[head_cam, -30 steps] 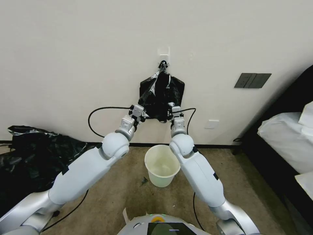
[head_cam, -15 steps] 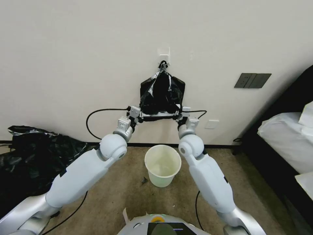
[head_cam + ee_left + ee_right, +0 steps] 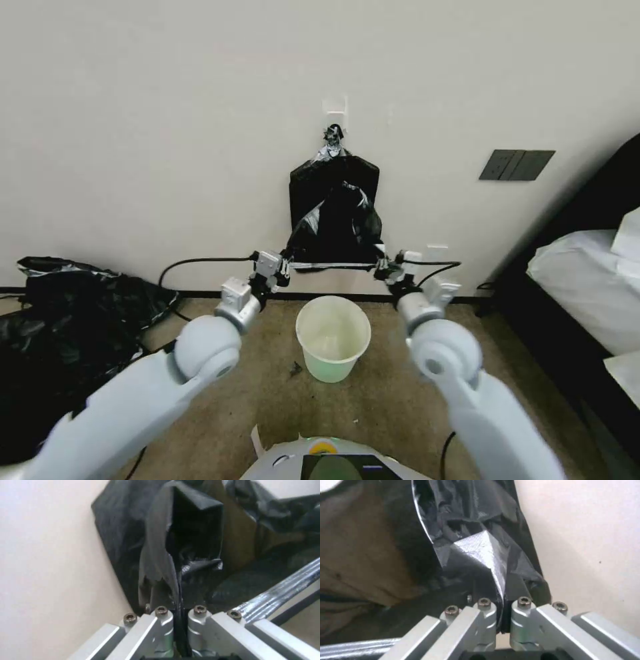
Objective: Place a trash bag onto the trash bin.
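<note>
Stretching the bag [image 3: 337, 230] taut at centre frame, the left gripper [image 3: 285, 265] and right gripper [image 3: 379, 266] each pinched its edge tight, just above the bin [image 3: 333, 337].

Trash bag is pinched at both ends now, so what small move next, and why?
Probably lower both grippers together toward the trash bin. The left gripper and right gripper each clamp a corner of the trash bag, its edge pulled taut between them above the bin's open rim. The bag's body hangs near the stack of bags on the wall, not yet over the bin.
</note>
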